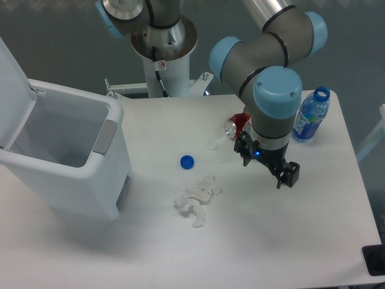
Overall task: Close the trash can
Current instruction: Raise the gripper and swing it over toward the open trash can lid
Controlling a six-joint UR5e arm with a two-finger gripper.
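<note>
The trash can (78,180), a large white boxy bin, stands at the left of the table. Its flat white lid (13,90) is swung up and back at the far left, so the bin's inside shows. A grey latch (103,137) sits on the rim that faces the table's middle. My gripper (267,168) hangs over the table's right half, well to the right of the bin and touching nothing. Its black fingers (289,174) stand apart, open, with nothing between them.
A blue water bottle with a blue cap (310,117) on stands at the back right. A red can (237,127) lies just behind the gripper. A blue cap (187,161) and crumpled white wrapping (197,198) lie mid-table. The arm's base (163,54) rises at the back.
</note>
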